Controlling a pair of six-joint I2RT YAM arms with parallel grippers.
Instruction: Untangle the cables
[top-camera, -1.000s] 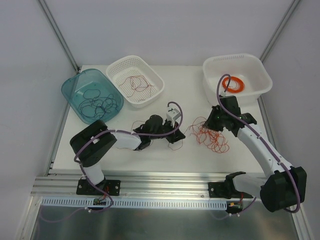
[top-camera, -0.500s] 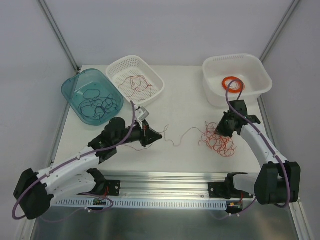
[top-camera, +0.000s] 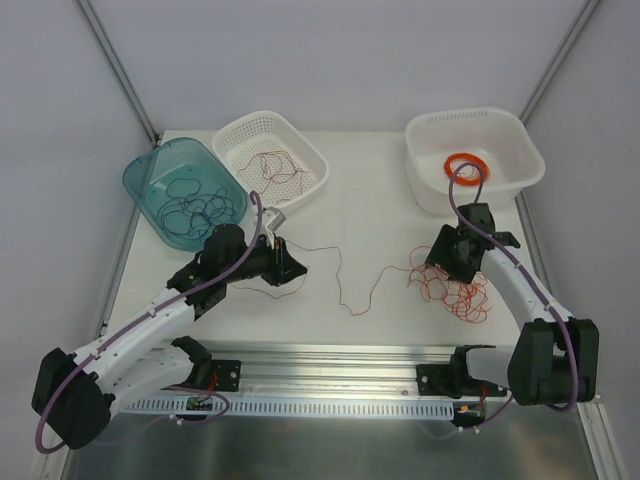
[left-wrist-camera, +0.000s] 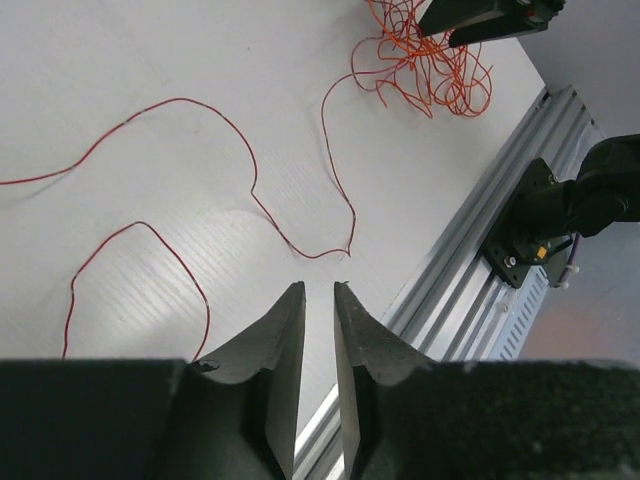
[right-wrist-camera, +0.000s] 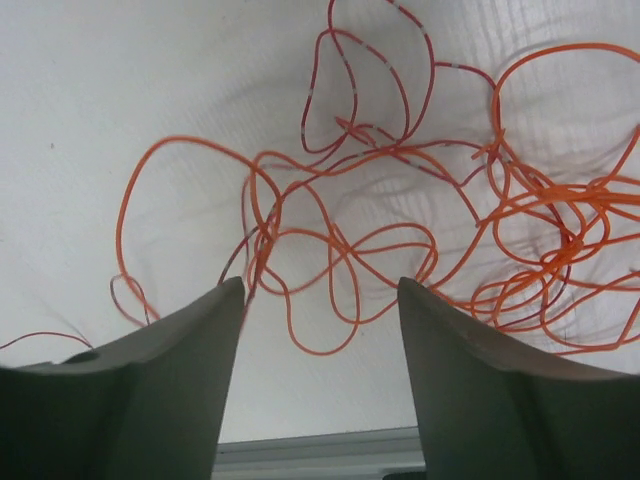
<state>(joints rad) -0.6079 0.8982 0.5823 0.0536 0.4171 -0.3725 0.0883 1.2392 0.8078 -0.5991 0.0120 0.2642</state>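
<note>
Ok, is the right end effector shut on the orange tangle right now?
No, in the right wrist view the right end effector stands wide open above the orange tangle, with table showing between its fingers.

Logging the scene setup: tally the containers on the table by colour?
White: 2, the mesh basket and the tub.
Teal: 1, the clear bin.
Total: 3.

It was a robot test lab, not a home. Plain white walls (top-camera: 330, 60) closed in a white table (top-camera: 370, 200) on three sides. Silver metal posts (top-camera: 115, 65) stood in the corners. A metal rail (top-camera: 330, 360) ran along the near edge, where two robot arms were bolted down.
</note>
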